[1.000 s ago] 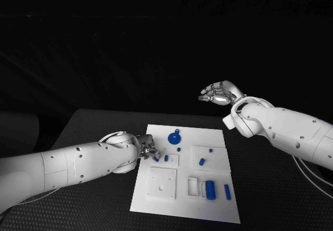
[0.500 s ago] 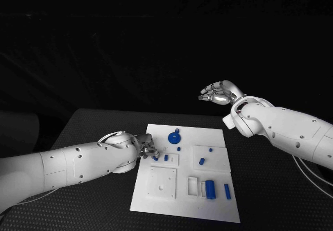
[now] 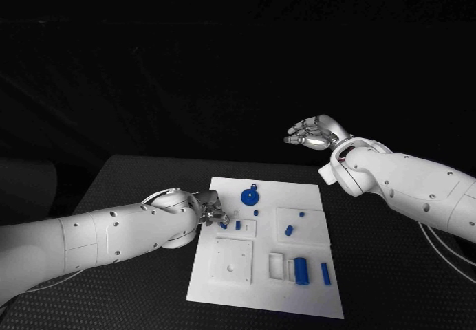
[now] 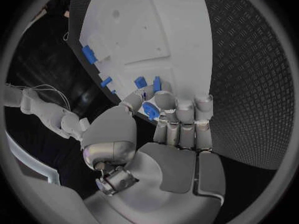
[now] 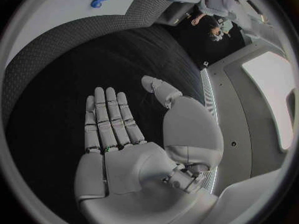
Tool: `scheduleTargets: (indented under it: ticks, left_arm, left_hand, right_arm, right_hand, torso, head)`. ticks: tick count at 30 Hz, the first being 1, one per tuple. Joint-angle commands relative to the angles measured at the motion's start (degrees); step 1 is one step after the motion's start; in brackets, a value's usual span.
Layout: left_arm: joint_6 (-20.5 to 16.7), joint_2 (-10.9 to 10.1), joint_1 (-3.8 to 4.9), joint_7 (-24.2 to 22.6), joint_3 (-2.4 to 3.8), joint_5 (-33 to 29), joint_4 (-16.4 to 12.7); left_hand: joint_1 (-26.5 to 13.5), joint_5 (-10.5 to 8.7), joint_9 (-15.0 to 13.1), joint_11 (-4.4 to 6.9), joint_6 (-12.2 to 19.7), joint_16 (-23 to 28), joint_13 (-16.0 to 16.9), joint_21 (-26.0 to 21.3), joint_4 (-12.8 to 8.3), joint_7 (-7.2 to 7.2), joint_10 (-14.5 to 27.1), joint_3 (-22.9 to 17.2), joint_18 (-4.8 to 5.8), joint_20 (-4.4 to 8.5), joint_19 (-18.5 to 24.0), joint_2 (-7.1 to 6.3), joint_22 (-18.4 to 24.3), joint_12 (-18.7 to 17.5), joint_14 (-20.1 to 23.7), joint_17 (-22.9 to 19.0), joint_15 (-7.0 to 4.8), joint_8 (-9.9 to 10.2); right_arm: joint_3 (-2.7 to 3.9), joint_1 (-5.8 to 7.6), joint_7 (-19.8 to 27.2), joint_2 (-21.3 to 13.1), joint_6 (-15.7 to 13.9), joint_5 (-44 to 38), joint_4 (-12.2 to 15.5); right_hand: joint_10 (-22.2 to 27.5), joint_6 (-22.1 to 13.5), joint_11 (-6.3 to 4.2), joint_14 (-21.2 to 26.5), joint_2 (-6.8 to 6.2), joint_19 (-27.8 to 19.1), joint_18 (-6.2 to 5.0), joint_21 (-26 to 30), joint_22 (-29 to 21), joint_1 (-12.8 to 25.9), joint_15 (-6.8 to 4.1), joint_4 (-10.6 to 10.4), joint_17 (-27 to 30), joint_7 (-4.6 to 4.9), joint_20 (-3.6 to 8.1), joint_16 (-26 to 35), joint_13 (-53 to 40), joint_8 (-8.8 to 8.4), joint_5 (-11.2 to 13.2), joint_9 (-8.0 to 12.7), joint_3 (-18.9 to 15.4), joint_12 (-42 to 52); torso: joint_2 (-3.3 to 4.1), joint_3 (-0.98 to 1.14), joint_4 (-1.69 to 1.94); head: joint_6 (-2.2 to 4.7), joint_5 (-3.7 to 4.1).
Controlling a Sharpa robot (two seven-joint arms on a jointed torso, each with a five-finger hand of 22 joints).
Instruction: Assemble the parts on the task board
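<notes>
Left hand [image 3: 208,210] fingertips cover the small blue part [image 4: 150,110] they pinch; its shape too hidden to tell.

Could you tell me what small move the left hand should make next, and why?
Probably lower the small blue part that the left hand pinches toward the task board just beneath it. The right hand is raised, open, far from the board.

Overhead head camera, two wrist fisheyes

Black counter [image 3: 129,185] with a fine diamond-textured surface, running from the near edge to the far dark background.
</notes>
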State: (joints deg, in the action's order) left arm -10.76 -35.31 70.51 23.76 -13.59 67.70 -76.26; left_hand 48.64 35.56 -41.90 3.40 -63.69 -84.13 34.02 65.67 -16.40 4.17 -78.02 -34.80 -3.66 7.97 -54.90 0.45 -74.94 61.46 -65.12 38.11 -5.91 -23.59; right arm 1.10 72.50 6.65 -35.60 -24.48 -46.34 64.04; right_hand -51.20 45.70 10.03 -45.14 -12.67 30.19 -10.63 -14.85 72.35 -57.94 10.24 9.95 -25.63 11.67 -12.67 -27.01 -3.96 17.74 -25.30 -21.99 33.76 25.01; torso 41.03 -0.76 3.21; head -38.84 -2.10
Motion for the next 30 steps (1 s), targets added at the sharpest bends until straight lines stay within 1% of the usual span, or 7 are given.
scheduleTargets:
  ticks: [1,9,17,30]
  left_arm:
    - [-0.74,-0.06,-0.18,0.48,-0.16,0.69,0.21]
    - [-1.04,-0.09,-0.20,0.24,-0.16,0.69,0.10]
    - [-1.33,0.09,-0.26,0.11,-0.17,0.75,0.21]
    - [-2.82,-0.10,-0.48,-0.67,-0.18,1.21,-0.11]
  left_hand:
    - [0.63,0.16,-3.25,4.48,-8.15,-0.23,0.06,0.25,-0.12,-6.19,-2.74,-0.53,-0.83,7.00,-0.41,1.02,-0.86,0.37,-3.95,0.05,-4.41,-6.11]
    - [0.61,0.14,-3.26,4.50,-8.12,-0.22,0.05,0.27,-0.11,-6.20,-2.70,-0.56,-0.85,7.02,-0.47,1.04,-0.85,0.41,-3.98,0.03,-4.43,-6.16]
    - [0.60,0.13,-3.27,4.52,-8.08,-0.21,0.04,0.29,-0.10,-6.21,-2.67,-0.58,-0.87,7.03,-0.50,1.06,-0.84,0.44,-4.00,0.02,-4.44,-6.19]
    - [0.54,-0.05,-3.27,4.55,-7.97,-0.15,0.00,0.31,-0.06,-6.21,-2.59,-0.59,-0.89,7.05,-0.56,1.10,-0.81,0.47,-4.02,-0.03,-4.48,-6.24]
  right_arm:
    - [0.01,-0.07,0.42,0.06,0.57,-0.11,-0.01]
    - [0.01,-0.17,0.44,0.01,0.57,-0.11,-0.01]
    - [0.01,-0.23,0.44,0.05,0.62,-0.11,-0.02]
    - [0.01,-0.29,0.44,0.03,0.66,-0.11,-0.05]
  right_hand:
    - [0.20,-0.58,0.03,0.46,0.25,-0.20,0.49,0.29,0.09,0.27,0.13,-0.38,0.06,0.56,0.00,-0.16,0.00,0.15,-0.41,0.08,-0.12,-0.34]
    - [0.20,-0.58,0.03,0.47,0.26,-0.19,0.49,0.33,0.12,0.29,0.13,-0.40,0.08,0.56,0.00,-0.17,0.00,0.15,-0.45,0.08,-0.13,-0.35]
    - [0.20,-0.58,0.03,0.48,0.28,-0.19,0.49,0.37,0.16,0.32,0.12,-0.43,0.09,0.56,0.00,-0.18,0.00,0.17,-0.49,0.09,-0.15,-0.35]
    - [0.20,-0.59,0.03,0.49,0.29,-0.17,0.49,0.43,0.21,0.34,0.12,-0.45,0.11,0.56,0.00,-0.19,0.00,0.18,-0.53,0.10,-0.17,-0.35]
  torso:
    - [0.00,0.02,-0.01]
    - [-0.01,-0.04,-0.01]
    - [-0.01,-0.02,0.02]
    - [-0.01,-0.01,0.00]
  head:
    - [-0.01,-0.06]
    - [-0.15,0.01]
    - [-0.11,0.00]
    - [-0.17,0.06]
